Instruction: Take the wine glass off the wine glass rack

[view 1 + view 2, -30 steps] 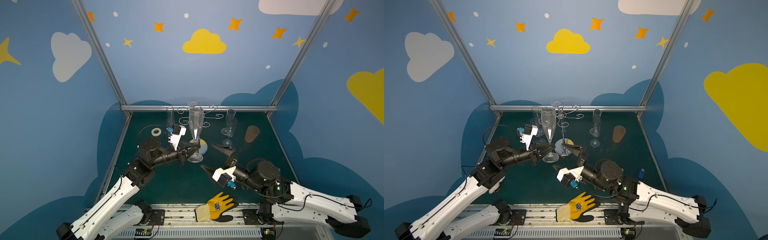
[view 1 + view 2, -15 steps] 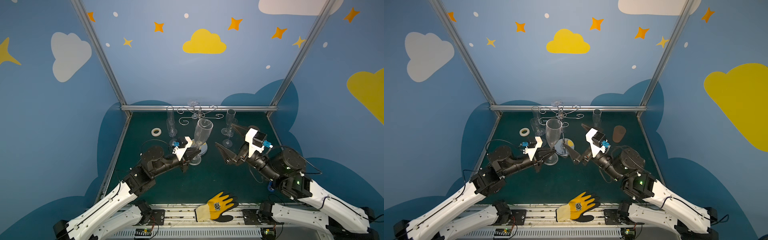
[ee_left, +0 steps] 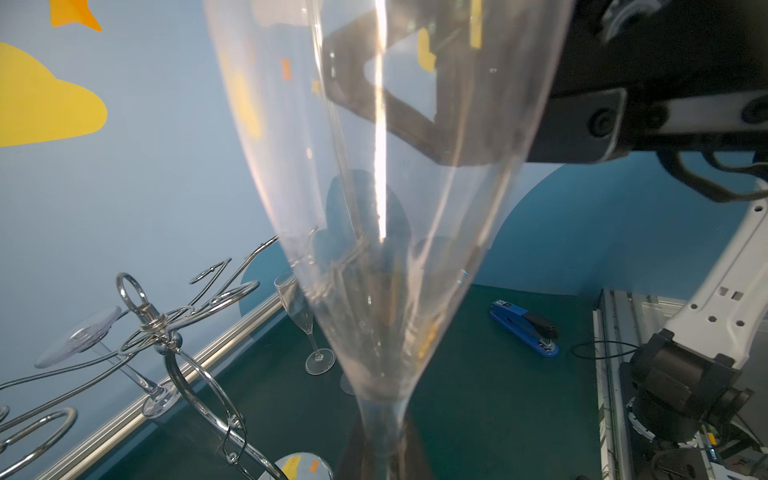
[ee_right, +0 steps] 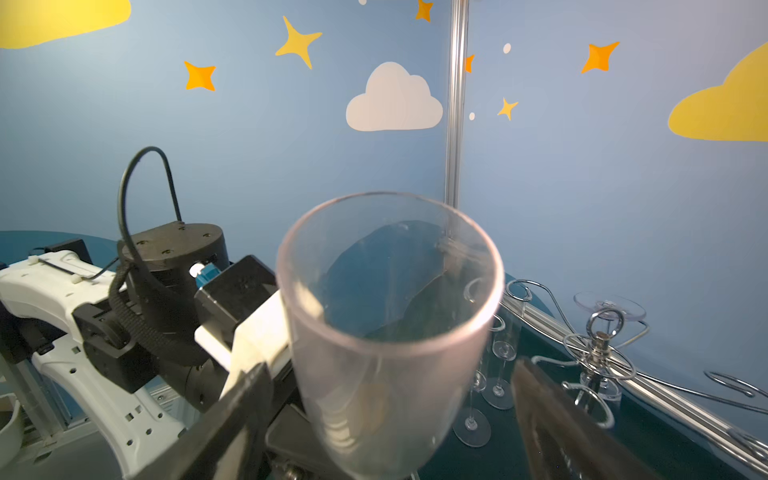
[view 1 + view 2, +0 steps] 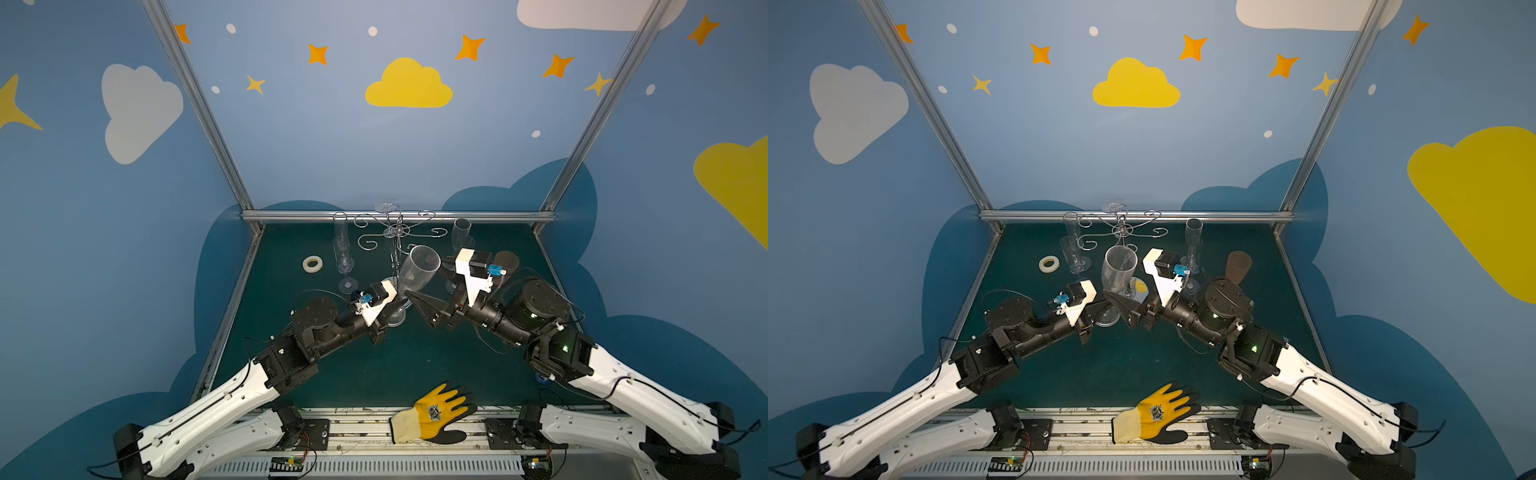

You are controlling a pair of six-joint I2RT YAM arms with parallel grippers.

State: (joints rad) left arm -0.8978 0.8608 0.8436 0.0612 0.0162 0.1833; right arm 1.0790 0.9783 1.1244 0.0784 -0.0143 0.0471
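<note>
Grips glass [image 5: 417, 270] by stem w/ narrow L fingers [image 5: 397, 304], tilted, clear of rack [image 5: 395, 232], just in front. Vs a sec ago: lowers & tips it more, brings R fingers [image 5: 424, 307] up from low front, wide, flanking bowl. Looks like handover; removal basically done.

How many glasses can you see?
6 glasses: held glass in left pincer; hanging glass on rack; two left glasses; two right glasses; others may hide.

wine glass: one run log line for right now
wine glass: tilted, off rack | left claw: shut on stem | right claw: open, straddling bowl
</note>
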